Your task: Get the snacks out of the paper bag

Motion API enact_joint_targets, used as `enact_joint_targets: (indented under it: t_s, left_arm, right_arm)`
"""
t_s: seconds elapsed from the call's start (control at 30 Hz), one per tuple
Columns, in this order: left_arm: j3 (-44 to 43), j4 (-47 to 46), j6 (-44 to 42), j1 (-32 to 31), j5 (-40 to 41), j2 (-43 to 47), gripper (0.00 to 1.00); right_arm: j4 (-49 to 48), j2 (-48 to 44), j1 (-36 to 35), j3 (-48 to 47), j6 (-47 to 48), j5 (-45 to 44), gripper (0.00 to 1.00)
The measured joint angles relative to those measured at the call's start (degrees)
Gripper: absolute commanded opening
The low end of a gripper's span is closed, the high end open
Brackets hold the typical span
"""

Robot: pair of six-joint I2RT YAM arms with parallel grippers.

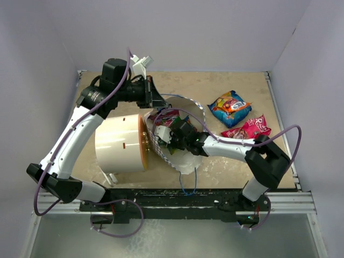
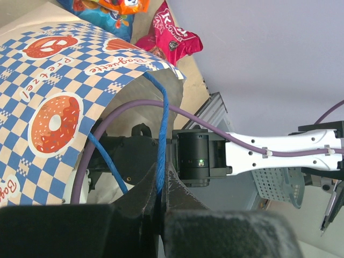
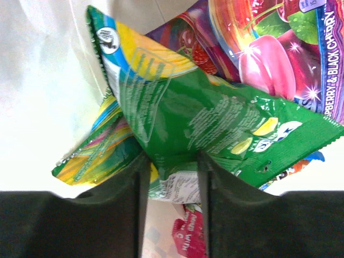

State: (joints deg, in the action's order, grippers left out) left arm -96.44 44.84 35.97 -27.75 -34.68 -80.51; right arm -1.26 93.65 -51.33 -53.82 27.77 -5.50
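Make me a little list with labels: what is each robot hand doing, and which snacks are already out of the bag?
Left gripper: shut on the bag's blue cord handle
Right gripper: inside the paper bag, pinching a green packet
In the bag: green packet and a purple fruit packet, at least
Already out: blue-and-orange packet and pink packet, on the table
Next to the bag: big white cylinder

Bright, even light falls from above, and the shadows on the table [image 1: 226,86] are soft. In the right wrist view the paper bag [image 3: 37,97] wall at the left is washed out white, the green packet [image 3: 215,123] has small glints, and the nearest dark part is blurred.
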Motion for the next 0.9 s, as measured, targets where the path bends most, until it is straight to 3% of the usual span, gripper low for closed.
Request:
enact_joint_targets:
  t_s: [0.23,0.9]
  left_arm:
    - [0.0,0.3,0.5,0.0,1.1,0.0,0.00]
    - [0.0,0.2,2.4,0.0,3.6,0.1,0.00]
  right_arm:
    - [-1.0,-1.6,0.0,1.1,-0.5,-0.2,0.00]
    - [-3.0,-16.9,0.0,4.5,-3.7,1.6,0.00]
